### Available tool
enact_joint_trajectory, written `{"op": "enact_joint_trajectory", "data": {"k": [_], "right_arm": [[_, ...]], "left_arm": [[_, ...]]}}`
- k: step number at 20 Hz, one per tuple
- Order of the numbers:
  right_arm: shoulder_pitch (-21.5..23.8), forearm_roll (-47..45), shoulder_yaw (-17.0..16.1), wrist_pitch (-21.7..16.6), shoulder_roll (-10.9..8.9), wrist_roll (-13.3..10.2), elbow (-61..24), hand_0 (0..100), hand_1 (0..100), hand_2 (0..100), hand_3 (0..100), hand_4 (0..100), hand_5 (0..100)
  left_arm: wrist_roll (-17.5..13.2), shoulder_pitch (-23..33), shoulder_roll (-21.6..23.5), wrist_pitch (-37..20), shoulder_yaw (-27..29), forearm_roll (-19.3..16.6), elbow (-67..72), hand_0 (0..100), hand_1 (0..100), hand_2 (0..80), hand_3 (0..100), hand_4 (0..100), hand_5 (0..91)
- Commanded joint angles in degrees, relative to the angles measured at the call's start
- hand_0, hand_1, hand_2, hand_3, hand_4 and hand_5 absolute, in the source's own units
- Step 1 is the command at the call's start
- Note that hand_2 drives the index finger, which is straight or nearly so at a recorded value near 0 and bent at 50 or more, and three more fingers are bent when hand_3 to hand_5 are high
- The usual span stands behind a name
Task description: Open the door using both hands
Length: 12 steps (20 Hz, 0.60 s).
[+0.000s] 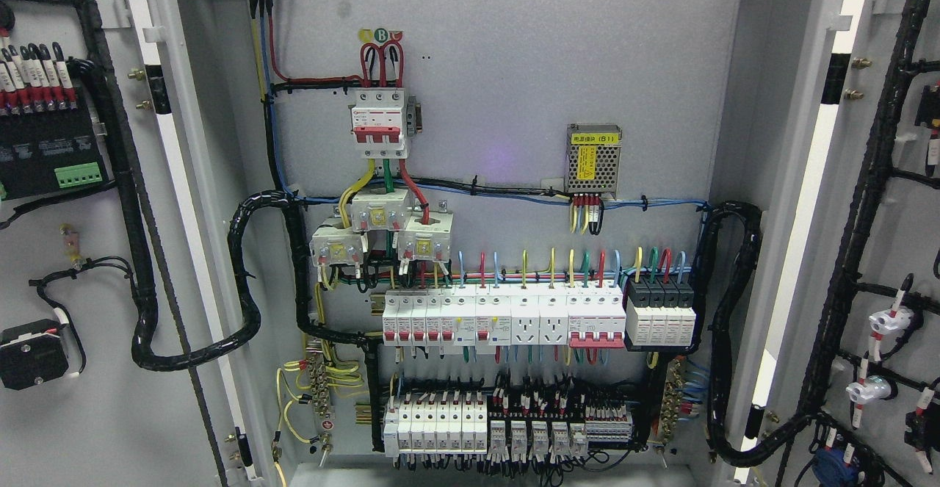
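Both doors of the grey electrical cabinet stand swung wide. The left door shows its inner face with black wire looms and a black module. The right door shows its inner face with cable bundles and white indicator backs. Between them the cabinet interior is fully exposed, with its grey back panel. Neither of my hands nor any arm appears in the head view.
Inside are a red-topped main breaker, three current transformers, a row of white breakers, lower terminal blocks and a meshed power supply. Thick black cable looms hang from both hinge sides.
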Motion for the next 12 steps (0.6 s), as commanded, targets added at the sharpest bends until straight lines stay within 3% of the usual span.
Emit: {"op": "enact_joint_trajectory", "data": {"k": [1, 12], "right_arm": [[2.4, 2.7, 7.2, 0.3, 1.45, -1.8, 1.8, 0, 0, 0, 0, 0, 0], [9.8, 3.5, 9.3, -0.4, 1.36, -1.8, 4.7, 0, 0, 0, 0, 0, 0]], "left_arm": [[0.0, 4.3, -1.6, -0.1, -4.9, -1.3, -1.3, 0, 0, 0.0, 0, 4, 0.0], [-0.2, 8.9, -6.8, 0.5, -8.3, -8.3, 4.4, 0, 0, 0.0, 0, 4, 0.0]]}}
